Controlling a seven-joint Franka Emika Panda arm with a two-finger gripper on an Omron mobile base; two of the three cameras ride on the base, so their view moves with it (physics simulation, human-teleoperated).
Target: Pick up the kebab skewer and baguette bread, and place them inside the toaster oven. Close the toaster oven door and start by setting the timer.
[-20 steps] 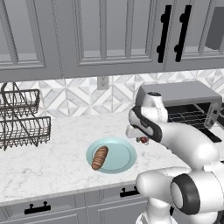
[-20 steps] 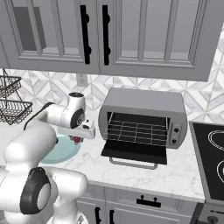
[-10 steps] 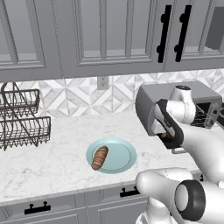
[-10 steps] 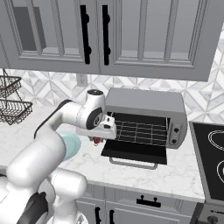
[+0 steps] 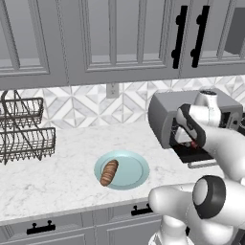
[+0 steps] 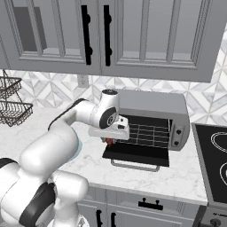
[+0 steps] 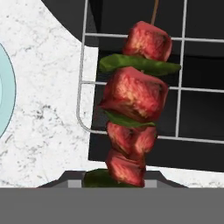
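My gripper [image 6: 109, 138] is shut on the kebab skewer [image 7: 133, 98], a stick of red meat chunks and green slices. It hangs over the left end of the toaster oven door [image 6: 138, 153], which lies dropped open. In the hand view the skewer points along the wire rack [image 7: 182, 89] above the dark door. The toaster oven [image 6: 150, 103] is a grey box with its control panel at the right. From the left base view the gripper [image 5: 191, 142] sits at the oven [image 5: 165, 112] mouth. The baguette bread [image 5: 109, 172] lies on a pale blue plate [image 5: 135, 168], left of the oven.
A wire dish rack [image 5: 23, 130] stands at the counter's far left. A black stovetop [image 6: 213, 153] lies right of the oven. Grey upper cabinets [image 6: 133, 31] hang overhead. The plate's edge [image 7: 5, 94] shows at the left of the hand view.
The arm has swung right from beside the plate to the open oven front, carrying the skewer. The baguette stays on the plate.
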